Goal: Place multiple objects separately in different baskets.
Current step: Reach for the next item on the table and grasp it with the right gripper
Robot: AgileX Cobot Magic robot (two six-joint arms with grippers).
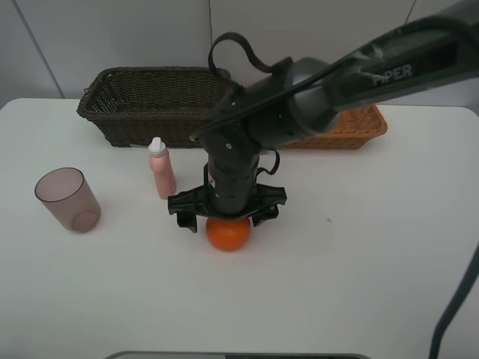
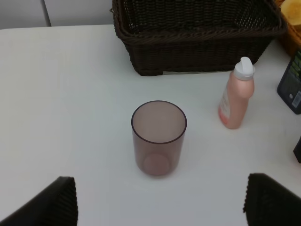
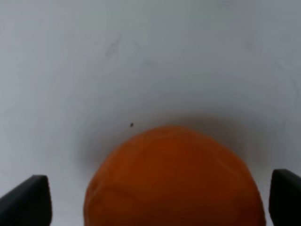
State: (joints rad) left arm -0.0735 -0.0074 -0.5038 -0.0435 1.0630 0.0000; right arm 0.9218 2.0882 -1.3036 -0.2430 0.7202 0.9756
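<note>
The orange [image 1: 228, 233] lies on the white table, in front of the pink bottle with white cap [image 1: 161, 168]. My right gripper [image 1: 227, 221] is open and hangs low over the orange, one finger on each side and apart from it. In the right wrist view the orange [image 3: 174, 179] sits between the fingertips [image 3: 26, 200]. My left gripper [image 2: 162, 207] is open and empty, short of the upright mauve cup [image 2: 158, 136], and does not show in the exterior view. Part of my right gripper shows at the edge of the left wrist view.
The dark brown basket [image 1: 150, 105] stands at the back left and looks empty. The orange-tan basket [image 1: 352, 127] stands at the back right, partly hidden by my right arm, and something yellow [image 2: 294, 12] shows in it. The cup [image 1: 67, 198] stands at the far left.
</note>
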